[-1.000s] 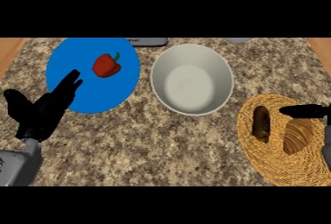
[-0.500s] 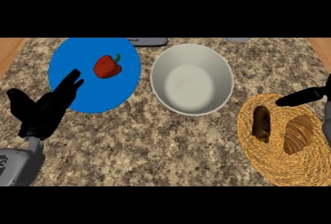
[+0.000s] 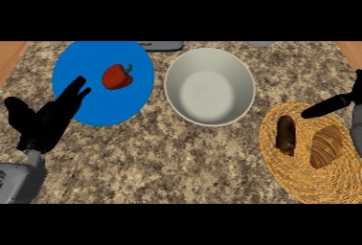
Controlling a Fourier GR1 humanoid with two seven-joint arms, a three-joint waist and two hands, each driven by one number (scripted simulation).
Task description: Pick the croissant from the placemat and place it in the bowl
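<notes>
Plainly, the croissant [image 3: 326, 147] lies on the woven placemat [image 3: 297, 174] at the right side of the speckled stone table [image 3: 176, 158], beside a darker brown pastry [image 3: 286, 134] that sits on the same mat. Above the mat's upper edge the right hand [image 3: 326, 106] comes in from the right border, its fingers straight and pointing left, apart from the croissant and holding nothing. The white bowl [image 3: 210, 87] stands in the middle, between the placemat and a blue plate [image 3: 92, 95] on the left, with nothing inside it. A red bell pepper [image 3: 117, 77] rests on the plate. The left hand [image 3: 47, 119] rests open at the left side, fingers up and spread, their tips overlapping the plate's lower left rim.
</notes>
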